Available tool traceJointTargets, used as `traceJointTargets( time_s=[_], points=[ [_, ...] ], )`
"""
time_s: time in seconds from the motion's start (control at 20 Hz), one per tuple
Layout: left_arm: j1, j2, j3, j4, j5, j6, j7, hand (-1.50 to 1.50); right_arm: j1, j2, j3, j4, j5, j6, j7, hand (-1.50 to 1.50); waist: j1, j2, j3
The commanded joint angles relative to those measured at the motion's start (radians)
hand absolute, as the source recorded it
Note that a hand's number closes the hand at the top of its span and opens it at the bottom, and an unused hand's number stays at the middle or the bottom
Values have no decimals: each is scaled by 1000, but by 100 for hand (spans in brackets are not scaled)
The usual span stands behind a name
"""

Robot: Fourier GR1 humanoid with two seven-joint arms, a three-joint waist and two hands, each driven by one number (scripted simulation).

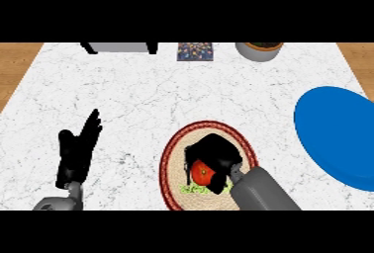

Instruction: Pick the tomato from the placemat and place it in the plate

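White speckled marble counter (146, 99); smooth blue plate (337, 136) well off to the right hand's (214, 154) right; round woven placemat (175, 163), red-rimmed, beneath that hand, whose fingers curl round the glossy red tomato (204, 173); left hand (76, 148) rests open, fingers up.

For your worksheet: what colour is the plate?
Blue; the plate shows in the head view.

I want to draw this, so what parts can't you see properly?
- Tomato, head view: partly hidden by the right robot hand curled round it.
- Placemat: its middle is covered by that hand and forearm.
- Blue plate: cut off by the right edge.
- Pot: cut off at the top.
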Motion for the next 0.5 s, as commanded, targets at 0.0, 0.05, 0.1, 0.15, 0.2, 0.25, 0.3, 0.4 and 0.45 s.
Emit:
traceJointTargets(
  time_s=[0.0,0.05,0.1,0.15,0.2,0.25,0.3,0.4,0.45],
  points=[
    [-6,-49,-33,4,-44,51,16,0,58,-33,-54,-41,32,-100,35,150,-8,-1,0],
    [44,-2,0,-17,-1,-2,-10,0,32,-74,-140,-27,5,-94,63,150,-5,-1,0],
    [25,-10,-11,-19,-13,11,9,0,35,-74,-185,-2,8,-134,109,150,-9,-1,0],
    [58,-1,-4,-37,-9,4,-28,0,45,-100,-249,-11,-12,-150,141,150,-12,-3,0],
    [27,5,7,-17,-16,15,-5,0,47,-113,-293,-18,-16,-158,192,150,-26,-2,0],
    [35,-9,5,-3,-12,18,-24,0,26,-158,-383,18,-43,-188,192,150,-29,3,0],
    [17,17,20,-25,1,1,9,0,63,-157,-381,6,-20,-242,211,150,-24,0,1],
    [20,-16,-5,-18,-17,23,16,0,41,-167,-420,-43,3,-301,264,150,-22,-3,0],
    [18,-1,6,-43,-9,14,23,0,46,-172,-428,-67,15,-328,273,150,-15,-4,0]
  ],
)
